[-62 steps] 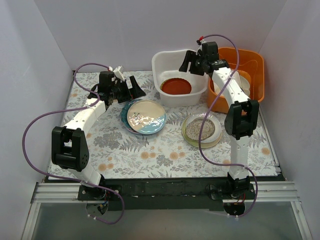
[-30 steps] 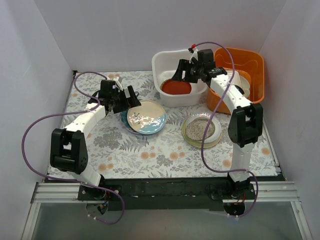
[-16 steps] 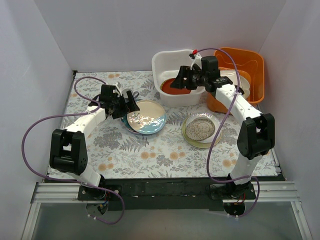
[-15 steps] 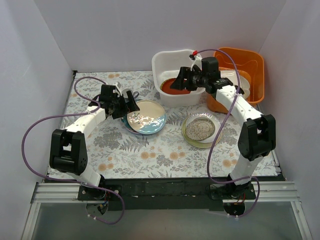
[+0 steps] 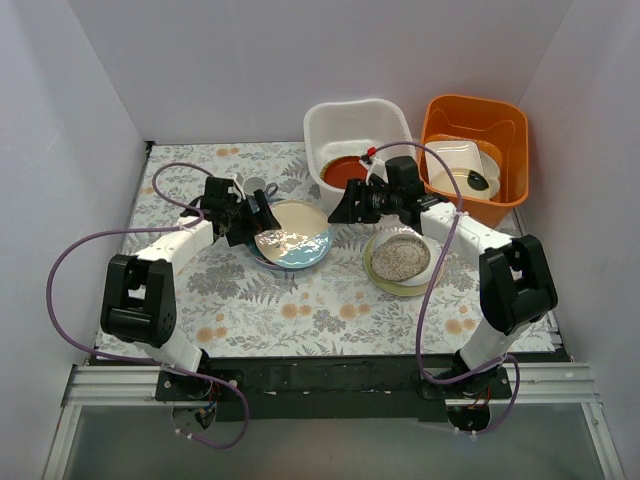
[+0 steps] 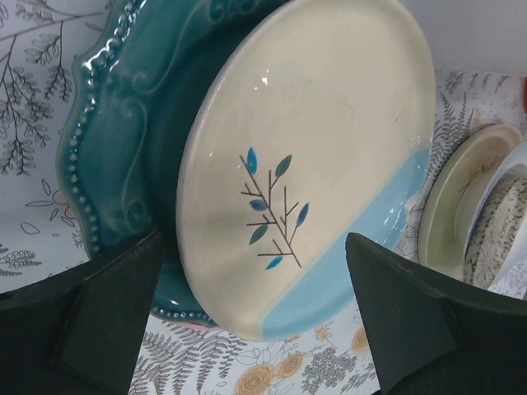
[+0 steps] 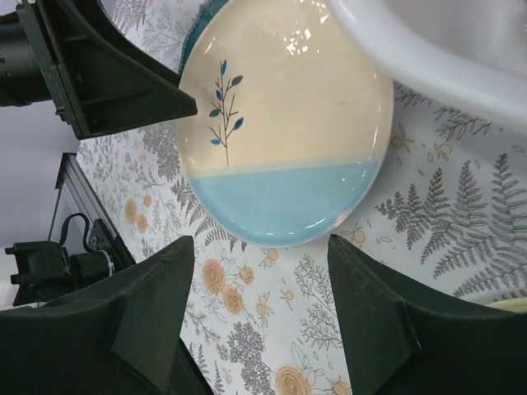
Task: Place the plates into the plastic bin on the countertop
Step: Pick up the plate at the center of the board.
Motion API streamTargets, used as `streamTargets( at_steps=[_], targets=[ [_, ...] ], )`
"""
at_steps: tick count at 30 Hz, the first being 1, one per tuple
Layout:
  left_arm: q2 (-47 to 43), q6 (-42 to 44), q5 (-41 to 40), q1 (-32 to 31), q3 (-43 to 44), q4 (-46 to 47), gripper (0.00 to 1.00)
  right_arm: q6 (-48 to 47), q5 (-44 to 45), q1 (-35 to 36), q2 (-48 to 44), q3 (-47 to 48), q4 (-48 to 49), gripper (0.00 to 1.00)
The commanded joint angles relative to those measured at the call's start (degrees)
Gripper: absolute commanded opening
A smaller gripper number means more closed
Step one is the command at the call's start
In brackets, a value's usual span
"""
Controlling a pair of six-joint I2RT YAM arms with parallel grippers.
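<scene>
A cream and light-blue plate [image 5: 292,234] lies on top of a scalloped teal plate [image 6: 123,148] on the countertop [image 5: 300,310]. My left gripper [image 5: 262,215] is open at this stack's left rim, and the plate [image 6: 305,164] fills the view between and ahead of its fingers [image 6: 99,321]. My right gripper [image 5: 345,205] hangs open at the stack's far right side, in front of the plastic bin [image 5: 358,120]. It looks down on the same plate [image 7: 288,140]. A red plate [image 5: 345,170] lies inside the bin. A speckled plate [image 5: 401,258] tops a second stack to the right.
An orange tub [image 5: 500,115] with a squarish white dish [image 5: 455,165] stands at the back right. A small grey cup [image 5: 254,186] sits just behind my left gripper. The bin's white wall [image 7: 436,58] is close to my right gripper. White walls enclose the table.
My right arm came down from over the bin, forward and left, to the cream and blue plate. My left gripper slid closer to that plate's left rim.
</scene>
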Motion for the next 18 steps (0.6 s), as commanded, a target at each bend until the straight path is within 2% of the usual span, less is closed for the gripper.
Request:
streamTargets(
  at_steps=[1, 7, 11, 18],
  targets=[
    [-0.52, -1.02, 0.54, 0.26, -1.50, 2.30, 0.91, 2.08, -1.61, 0.80, -2.71, -4.03, 7.57, 0.73],
    [-0.08, -1.99, 0.98, 0.35, -3.61, 4.59, 0.86, 4.45, 0.49, 1.42, -2.27, -7.99, 11.62, 0.69],
    [0.53, -3.22, 1.68, 0.35, -5.28, 6.70, 0.79, 6.91, 2.79, 1.51, -2.27, -12.47, 17.49, 0.67],
    [0.62, -4.10, 1.51, 0.35, -9.41, 10.30, 0.59, 10.78, 3.05, 1.69, 1.68, -15.20, 24.53, 0.62]
  ],
)
